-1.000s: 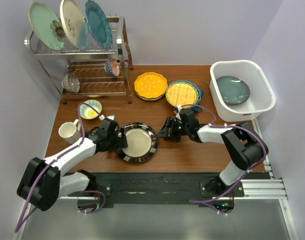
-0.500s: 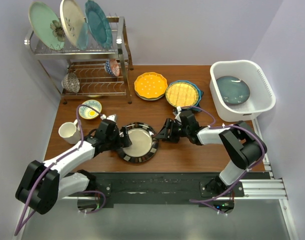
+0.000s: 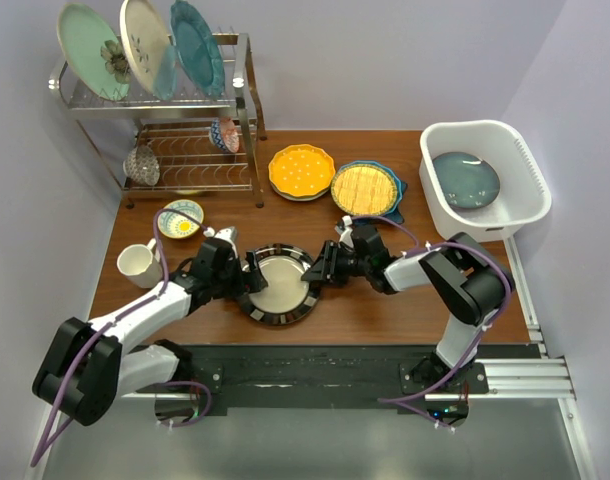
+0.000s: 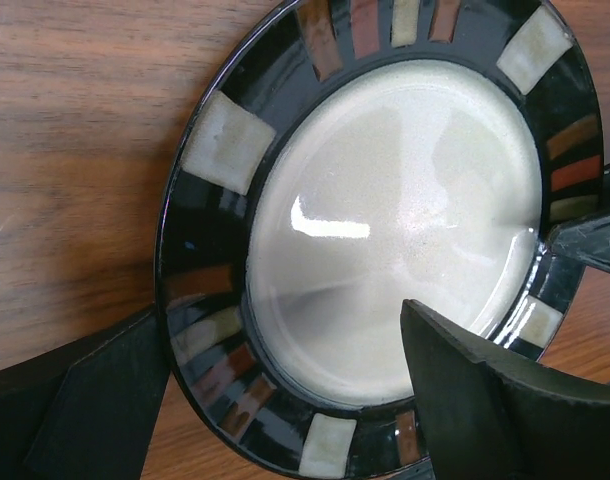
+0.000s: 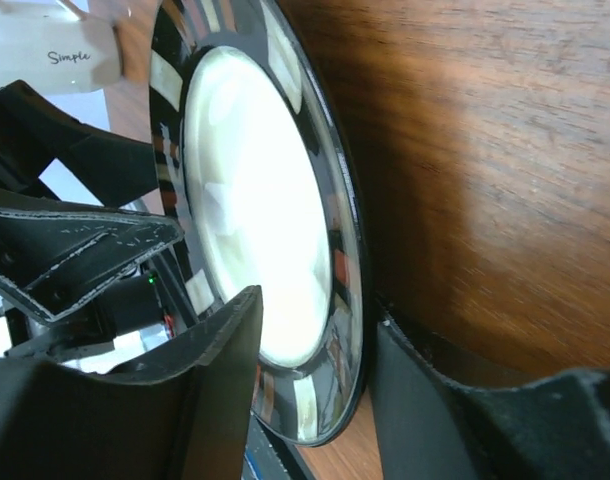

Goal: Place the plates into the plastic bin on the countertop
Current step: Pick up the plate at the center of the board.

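The dark patterned-rim plate (image 3: 278, 287) lies on the wooden table between both arms. My left gripper (image 3: 249, 275) is open and straddles its left rim: in the left wrist view (image 4: 283, 315) one finger is outside the rim and the other over the pale centre of the plate (image 4: 385, 230). My right gripper (image 3: 321, 270) is closing on the right rim; in the right wrist view (image 5: 318, 308) one finger is above the plate (image 5: 255, 220) and one under its edge. The white bin (image 3: 525, 205) at the right holds a dark blue-grey plate (image 3: 465, 180). The yellow scalloped plate (image 3: 301, 171) and the yellow gridded plate (image 3: 365, 187) lie behind.
A chrome wire rack (image 3: 155, 110) at the back left holds three upright plates and a small patterned bowl (image 3: 223, 134). A small bowl (image 3: 180, 219) and a white mug (image 3: 137, 263) stand left of my left arm. A blue star-shaped plate edge (image 3: 398, 187) shows under the gridded plate.
My right gripper has moved left until its fingers are around the plate's right rim. My left gripper has moved right over the left rim. The plate has shifted slightly.
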Motion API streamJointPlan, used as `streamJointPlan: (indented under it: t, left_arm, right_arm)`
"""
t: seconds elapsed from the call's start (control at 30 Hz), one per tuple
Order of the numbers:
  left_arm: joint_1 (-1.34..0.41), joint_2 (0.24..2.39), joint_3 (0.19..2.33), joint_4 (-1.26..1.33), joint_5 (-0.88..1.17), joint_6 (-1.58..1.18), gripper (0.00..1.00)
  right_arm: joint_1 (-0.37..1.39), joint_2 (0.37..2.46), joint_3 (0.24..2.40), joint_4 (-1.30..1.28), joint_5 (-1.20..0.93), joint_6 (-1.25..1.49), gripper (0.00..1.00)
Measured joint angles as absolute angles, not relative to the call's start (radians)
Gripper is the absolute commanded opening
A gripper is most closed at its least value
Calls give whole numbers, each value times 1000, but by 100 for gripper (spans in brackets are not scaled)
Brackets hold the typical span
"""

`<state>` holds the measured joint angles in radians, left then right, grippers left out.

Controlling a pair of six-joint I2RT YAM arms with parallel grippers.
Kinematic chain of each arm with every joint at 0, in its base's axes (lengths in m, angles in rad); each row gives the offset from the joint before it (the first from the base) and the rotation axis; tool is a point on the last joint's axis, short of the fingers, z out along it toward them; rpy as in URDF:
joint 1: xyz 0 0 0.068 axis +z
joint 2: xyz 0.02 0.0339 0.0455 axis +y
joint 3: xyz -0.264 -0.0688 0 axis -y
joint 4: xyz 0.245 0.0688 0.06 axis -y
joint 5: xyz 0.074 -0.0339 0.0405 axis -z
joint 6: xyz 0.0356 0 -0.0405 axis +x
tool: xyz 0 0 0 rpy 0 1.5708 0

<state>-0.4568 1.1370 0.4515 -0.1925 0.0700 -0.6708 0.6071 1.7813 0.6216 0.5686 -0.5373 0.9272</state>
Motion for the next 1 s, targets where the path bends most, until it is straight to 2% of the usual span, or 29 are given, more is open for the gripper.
streamJointPlan:
  t: [0.03,0.1,0.13,0.23,0.3,0.63,1.0]
  left_arm:
    - [-456,1137,451,-190,71,-670,96]
    - [-453,1139,450,-187,70,-670,96]
    - [-451,1140,449,-181,69,-670,96]
    - [-450,1142,448,-175,62,-669,96]
    - [-449,1143,448,-173,62,-669,96]
    - [-445,1142,448,-173,43,-662,96]
    - [-451,1126,455,-218,49,-661,96]
  right_arm:
    - [607,1783,622,569,-537,928,35]
    - [606,1789,620,571,-533,932,26]
    - [606,1794,616,574,-532,934,18]
    - [602,1802,604,577,-529,947,5]
    - [600,1803,596,585,-537,964,1]
    - [598,1767,587,609,-562,974,0]
    - [623,1593,587,410,-486,892,0]
